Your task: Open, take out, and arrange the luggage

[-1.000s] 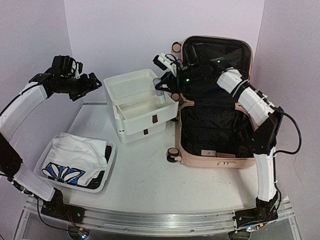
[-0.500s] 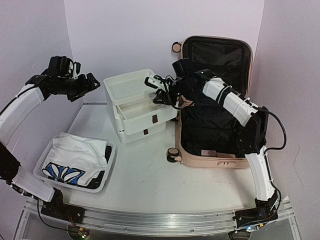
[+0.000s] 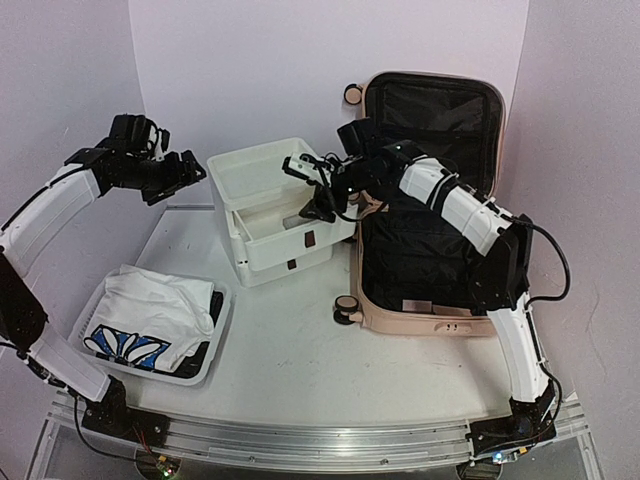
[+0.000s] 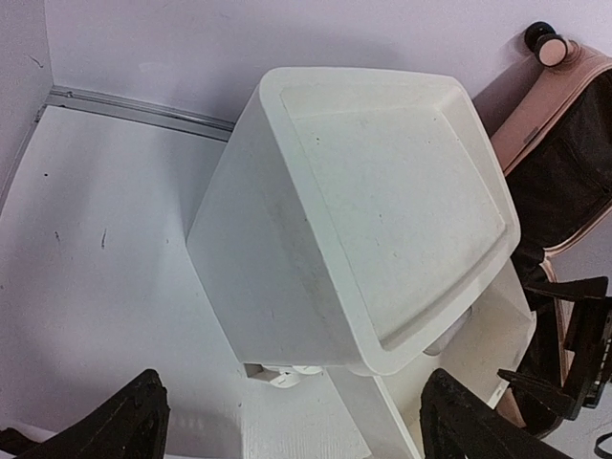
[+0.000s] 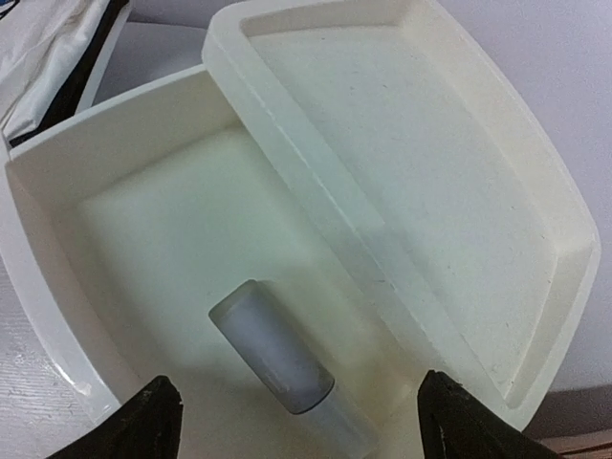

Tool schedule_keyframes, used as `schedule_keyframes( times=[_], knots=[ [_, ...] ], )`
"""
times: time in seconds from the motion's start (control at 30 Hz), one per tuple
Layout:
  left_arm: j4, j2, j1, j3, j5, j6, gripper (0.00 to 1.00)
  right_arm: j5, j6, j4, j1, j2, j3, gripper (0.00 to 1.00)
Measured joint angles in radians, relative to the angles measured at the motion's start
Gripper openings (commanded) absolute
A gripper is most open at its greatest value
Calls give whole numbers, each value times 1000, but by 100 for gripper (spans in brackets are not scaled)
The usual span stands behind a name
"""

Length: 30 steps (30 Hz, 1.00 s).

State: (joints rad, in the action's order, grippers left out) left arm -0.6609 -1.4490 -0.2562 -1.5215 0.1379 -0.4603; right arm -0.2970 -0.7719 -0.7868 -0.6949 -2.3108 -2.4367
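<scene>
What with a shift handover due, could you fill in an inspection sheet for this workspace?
Surface: white table, scuffed.
Job's things: luggage lies open, lid raised, black lining showing.
Clutter: white drawer unit, top drawer pulled out, grey tube lying inside; basket holding white clothes.
Grippers: left gripper raised beside the drawer unit, jaws open, empty; right gripper over the open drawer, jaws open.
Cables: black cable looping beside the right arm.
Surroundings: plain pale walls.
</scene>
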Motion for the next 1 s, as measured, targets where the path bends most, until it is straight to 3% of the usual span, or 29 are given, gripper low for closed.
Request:
schedule_keyframes(
  times=[0.13,0.33,0.5,0.73,1.0],
  knots=[
    [-1,-41,0,-29,0,13,91,58,105,13,0,43,48,96],
    [-1,-138,0,-130,1,36,88,138,283,10,0,292,385,98],
    [-2,-230,0,-212,10,45,84,144,477,5,0,422,553,98],
    [-71,-372,0,-339,12,44,75,134,693,28,-2,403,614,98],
    [-169,-465,0,-423,51,14,64,178,859,197,-13,308,638,98]
  ],
)
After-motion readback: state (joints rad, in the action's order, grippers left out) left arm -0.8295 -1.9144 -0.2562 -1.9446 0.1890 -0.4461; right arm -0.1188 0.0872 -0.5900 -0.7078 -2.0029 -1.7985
